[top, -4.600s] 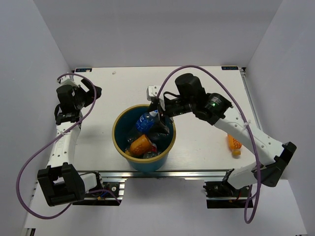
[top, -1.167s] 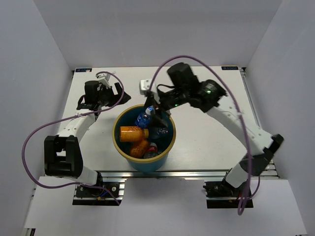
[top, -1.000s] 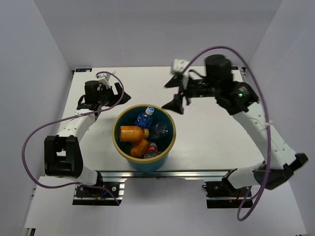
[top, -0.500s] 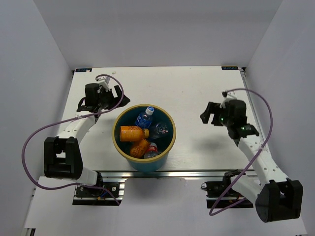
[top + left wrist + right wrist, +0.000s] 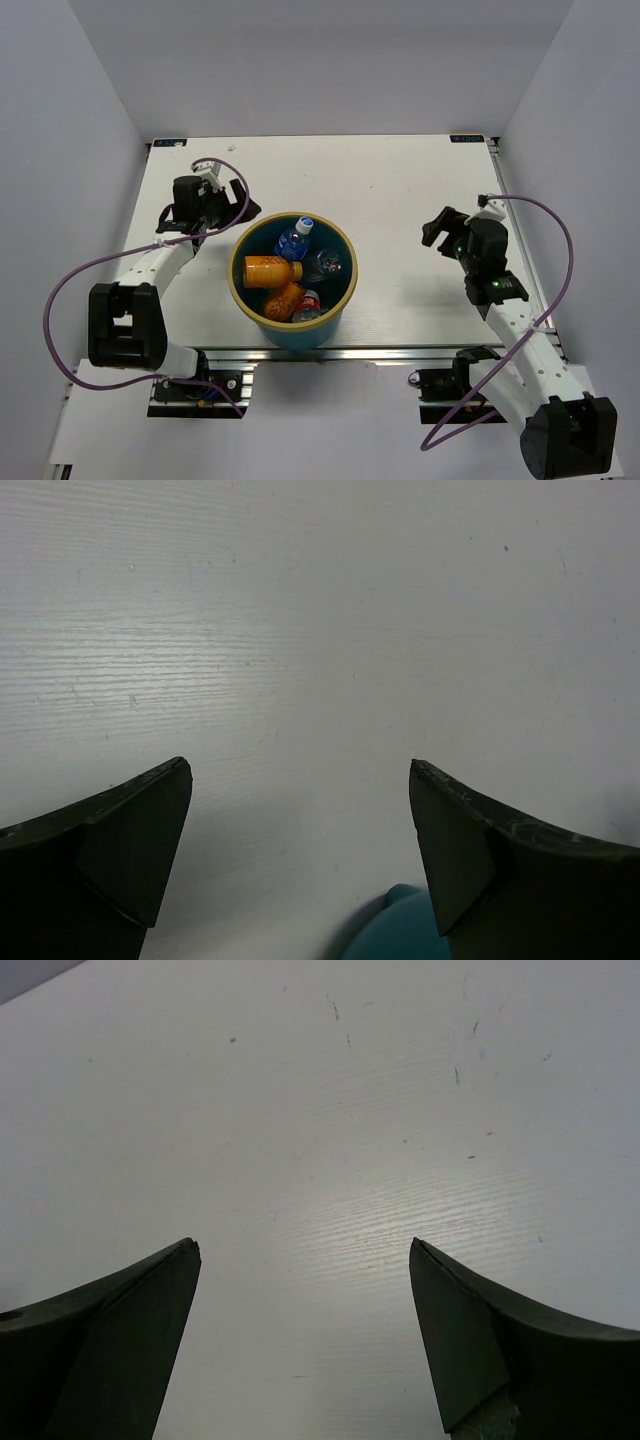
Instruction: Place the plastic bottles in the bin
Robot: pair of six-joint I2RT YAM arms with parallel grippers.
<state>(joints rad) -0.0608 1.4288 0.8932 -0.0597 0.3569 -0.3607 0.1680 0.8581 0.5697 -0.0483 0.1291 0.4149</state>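
Both arms are hanging low over the white table w/ nothing in them. The left gripper is sitting just beside the bin, fingers spread wide and only bare tabletop showing btw them in its wrist cam, plus a sliver of teal at the bottom edge. The right gripper is hovering well apart from the bin on the other side, jaws also gaping wide and gripping nothing. The bottles are lying inside the bin: a blue-labelled bottle leaning at the far wall w/ its cap up by the rim, an orange bottle lying across, a second orange one under it, a red-labelled one and a dark clear one. I'm not seeing any bottle out on the tabletop, though the arms are covering bits of it, so the job is prob done or nearly so. Risk from here, as I'm judging it: the left fingers are so close to the rim that a careless swing could be knocking the bin sideways or tipping it. The purple cables are looping wide and could be snagging on a joint. Also, anything hidden under the right arm could be getting missed.
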